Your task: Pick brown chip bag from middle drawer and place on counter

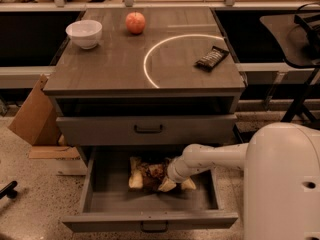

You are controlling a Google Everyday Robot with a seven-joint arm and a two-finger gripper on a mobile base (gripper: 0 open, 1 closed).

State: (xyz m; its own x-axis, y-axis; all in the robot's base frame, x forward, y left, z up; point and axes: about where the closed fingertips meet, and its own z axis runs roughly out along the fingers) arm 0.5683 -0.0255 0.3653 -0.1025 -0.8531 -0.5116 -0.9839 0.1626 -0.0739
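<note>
The middle drawer (100, 204) is pulled wide open at the bottom of the cabinet. The brown chip bag (146, 174) lies inside it toward the back, dark brown in the centre with pale cream edges. My gripper (172, 178) reaches in from the right at the end of the white arm and sits low on the right part of the bag, covering that end. The counter (110, 69) above is the grey-brown top with a thin white arc (150, 59).
On the counter stand a white bowl (84, 33), a red apple (135, 22) and a small dark candy bar (211, 57). The handled drawer above (148, 129) is closed. A cardboard box (32, 116) leans at the cabinet's left. My white body (285, 184) fills the lower right.
</note>
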